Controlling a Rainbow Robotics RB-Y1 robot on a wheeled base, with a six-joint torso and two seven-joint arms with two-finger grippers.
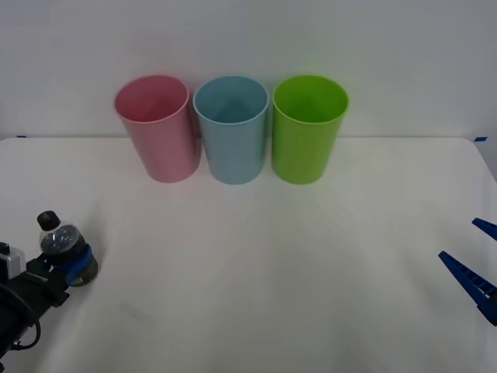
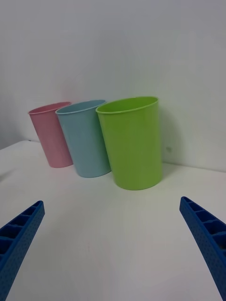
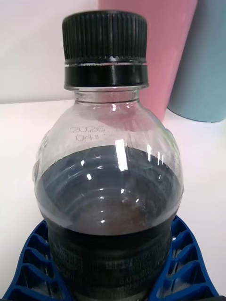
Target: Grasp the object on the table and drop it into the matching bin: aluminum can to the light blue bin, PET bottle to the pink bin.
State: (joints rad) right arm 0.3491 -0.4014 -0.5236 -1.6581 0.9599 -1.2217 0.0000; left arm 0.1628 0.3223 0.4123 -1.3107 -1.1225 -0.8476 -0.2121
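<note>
The PET bottle [image 1: 58, 239], small and clear with a black cap and a dark label band, stands upright at the table's [image 1: 256, 264] left edge. My left gripper [image 1: 71, 260] is shut on its lower body. In the left wrist view the blue fingers [image 3: 33, 263] curve around the bottle [image 3: 110, 178] on both sides. The pink bin [image 1: 159, 132] and the light blue bin [image 1: 231, 132] stand at the back of the table, far from the bottle. My right gripper [image 1: 474, 256] waits open at the right edge with nothing between its fingers.
A lime green bin [image 1: 308, 132] stands right of the light blue one, the three bins touching in a row against the white wall. The right wrist view shows the green bin [image 2: 134, 143] nearest, then the blue bin [image 2: 84, 138] and the pink bin [image 2: 49, 136].
</note>
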